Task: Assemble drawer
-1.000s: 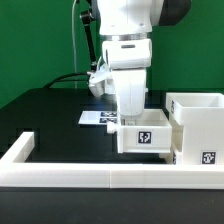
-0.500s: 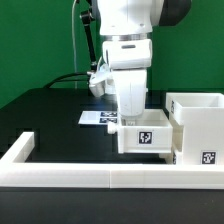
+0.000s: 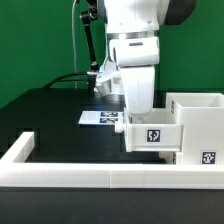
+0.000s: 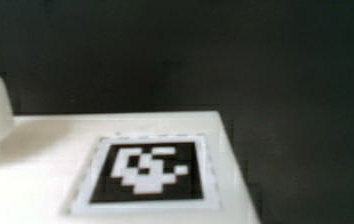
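In the exterior view my gripper [image 3: 141, 108] reaches down into a small white open-top tray [image 3: 153, 137] with a black-and-white tag on its front. The fingertips are hidden behind the tray's wall, and the tray travels with them, so the gripper is shut on it. The tray sits against the left side of the tall white housing [image 3: 200, 118], which bears a tag low on its front [image 3: 208, 157]. The wrist view shows a white tray face with its tag [image 4: 147, 170] close up and blurred, and no fingers. A second tray is not in view.
The marker board [image 3: 100, 118] lies flat on the black table behind the tray. A low white wall [image 3: 90, 176] borders the table's front and left [image 3: 20, 148]. A black cable hangs behind the arm at the exterior view's left.
My gripper and the small tray have moved together toward the exterior view's right, closer against the housing. The housing has not moved.
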